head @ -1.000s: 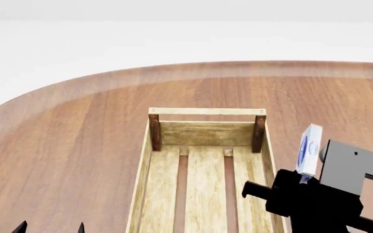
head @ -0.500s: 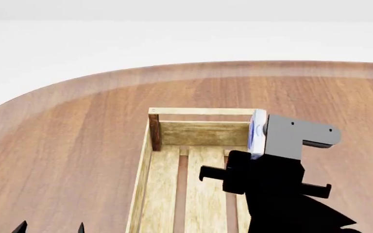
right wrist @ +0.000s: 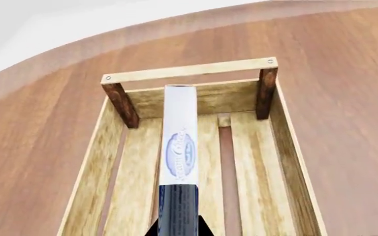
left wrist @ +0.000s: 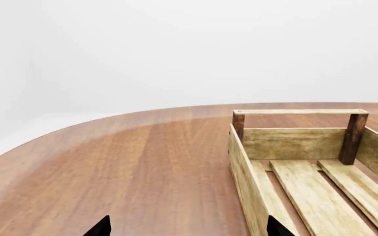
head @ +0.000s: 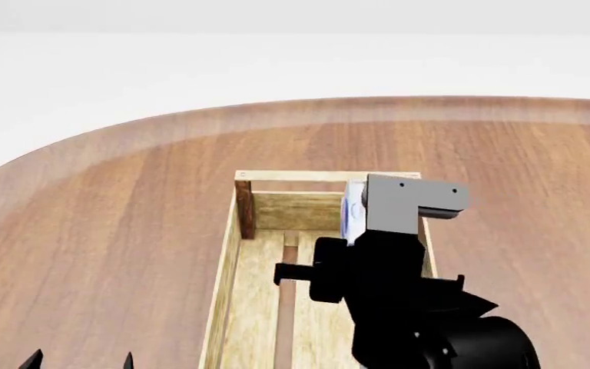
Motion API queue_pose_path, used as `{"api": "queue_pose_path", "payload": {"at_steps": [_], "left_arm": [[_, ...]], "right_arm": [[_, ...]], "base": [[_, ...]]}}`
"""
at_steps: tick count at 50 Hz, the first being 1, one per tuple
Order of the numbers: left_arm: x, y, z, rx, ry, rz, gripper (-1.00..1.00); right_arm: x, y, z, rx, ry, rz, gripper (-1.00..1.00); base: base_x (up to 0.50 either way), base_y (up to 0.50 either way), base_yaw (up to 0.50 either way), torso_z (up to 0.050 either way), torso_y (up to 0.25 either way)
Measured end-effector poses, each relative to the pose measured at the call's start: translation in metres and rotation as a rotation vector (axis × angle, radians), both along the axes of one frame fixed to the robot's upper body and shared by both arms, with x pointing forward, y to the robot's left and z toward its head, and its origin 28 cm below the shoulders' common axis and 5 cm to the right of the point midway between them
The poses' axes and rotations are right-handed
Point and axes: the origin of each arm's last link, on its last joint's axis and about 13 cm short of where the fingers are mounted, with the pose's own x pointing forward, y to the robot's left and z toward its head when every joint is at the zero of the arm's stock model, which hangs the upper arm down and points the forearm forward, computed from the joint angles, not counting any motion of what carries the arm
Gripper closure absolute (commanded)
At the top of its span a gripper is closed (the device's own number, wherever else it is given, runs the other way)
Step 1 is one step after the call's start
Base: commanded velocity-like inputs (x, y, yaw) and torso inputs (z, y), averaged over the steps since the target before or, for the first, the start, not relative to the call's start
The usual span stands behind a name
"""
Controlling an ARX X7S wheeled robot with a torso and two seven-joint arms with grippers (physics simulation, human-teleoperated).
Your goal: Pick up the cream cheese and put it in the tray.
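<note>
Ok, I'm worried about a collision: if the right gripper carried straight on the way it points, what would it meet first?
Probably the wooden slat tray's far end wall, under the rail handle. The right gripper holds the white-and-blue cream cheese box aimed along the tray toward it. Depth is unclear.

The white-and-blue cream cheese box hangs on edge above the slatted wooden tray.
</note>
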Motion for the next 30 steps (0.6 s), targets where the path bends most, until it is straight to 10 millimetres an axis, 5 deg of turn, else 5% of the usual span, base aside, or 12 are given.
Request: {"api": "queue_pose_path", "payload": {"at_steps": [30], "left_arm": [[0.001, 0.000, 0.000, 0.000, 0.000, 0.000, -1.00]], "right_arm": [[0.007, 0.012, -0.006, 0.033, 0.030, 0.036, 1.00]], "base": [[0.00, 0.00, 0.00, 0.001, 0.000]]}}
